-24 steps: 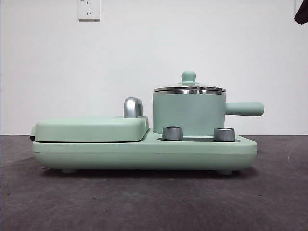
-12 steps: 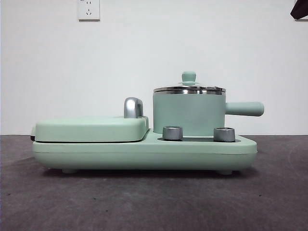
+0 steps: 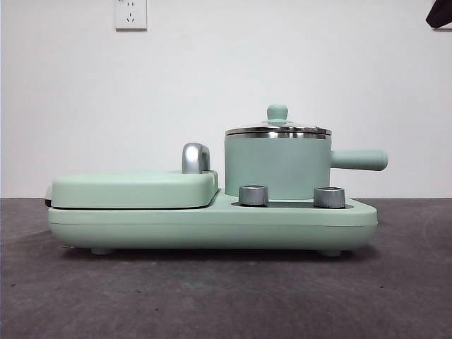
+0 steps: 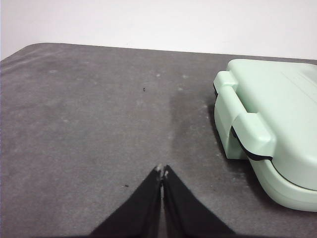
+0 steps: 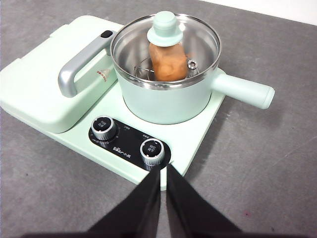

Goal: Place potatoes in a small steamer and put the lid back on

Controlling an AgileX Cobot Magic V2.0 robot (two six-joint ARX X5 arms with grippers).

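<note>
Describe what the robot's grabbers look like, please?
Each gripper is a pair of plain matte black jaws, flat and wedge-shaped, tapering to narrow tips. The left gripper has slightly pale, worn-looking tips; the right gripper is plain black. No cables or markings show.

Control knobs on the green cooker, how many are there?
2. Both round steel control knobs sit on the black panel in front of the pot: one nearer the griddle cover, one nearer the pot's handle side.

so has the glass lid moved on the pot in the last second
No. In the front view the glass lid sits on the steamer rim, its knob at the same spot relative to the wall socket.
</note>
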